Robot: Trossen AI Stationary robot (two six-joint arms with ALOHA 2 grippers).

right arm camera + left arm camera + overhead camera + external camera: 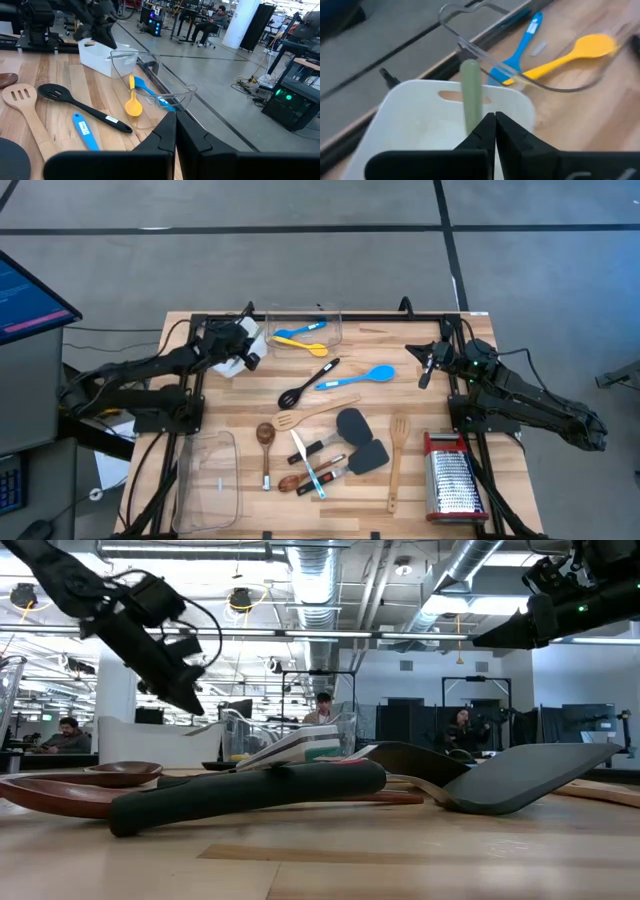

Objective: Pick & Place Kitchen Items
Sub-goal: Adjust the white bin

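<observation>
Left claw (247,358) over white tray (238,352) — wooden table (400,345), open workshop beyond.

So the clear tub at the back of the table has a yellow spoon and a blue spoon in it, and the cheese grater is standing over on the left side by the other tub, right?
Not quite. The grater is at the table's front right corner, as the high view shows; the empty clear tub sits front left. The rest holds: the yellow spoon and blue spoon lie in the back tub.
</observation>
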